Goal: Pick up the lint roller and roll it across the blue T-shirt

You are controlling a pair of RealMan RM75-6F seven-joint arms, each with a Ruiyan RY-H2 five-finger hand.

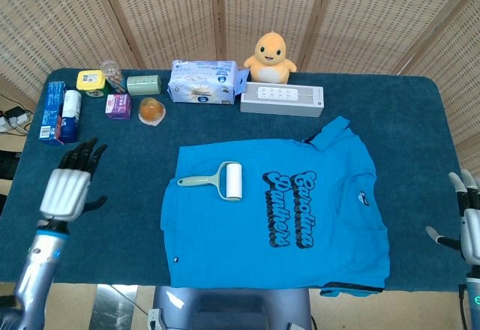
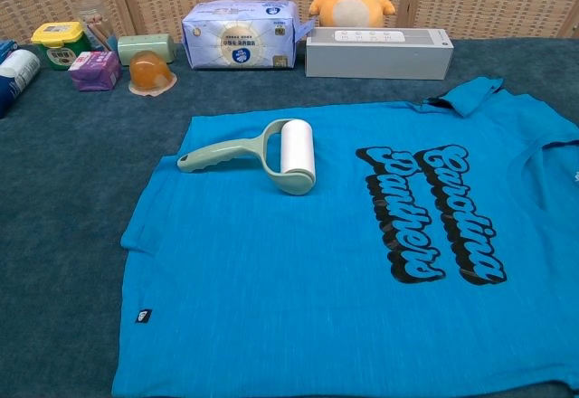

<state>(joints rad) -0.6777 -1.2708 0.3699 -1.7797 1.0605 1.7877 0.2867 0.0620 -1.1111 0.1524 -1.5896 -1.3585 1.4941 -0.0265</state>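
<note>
The lint roller (image 1: 217, 181) (image 2: 260, 155), pale green handle and white roll, lies on the upper left part of the blue T-shirt (image 1: 277, 214) (image 2: 344, 262), handle pointing left. The shirt is spread flat on the dark blue table, black lettering on its chest. My left hand (image 1: 70, 182) hovers at the table's left edge, far left of the roller, fingers spread and holding nothing. My right hand (image 1: 469, 221) shows at the far right edge, fingers apart and empty. Neither hand appears in the chest view.
Along the back stand a tissue pack (image 1: 203, 81), a white box (image 1: 281, 100), a yellow plush chick (image 1: 271, 55), an orange-brown bun (image 1: 151, 110), a purple box (image 1: 118, 106), a green container (image 1: 143, 85) and blue packs (image 1: 58, 111) at far left.
</note>
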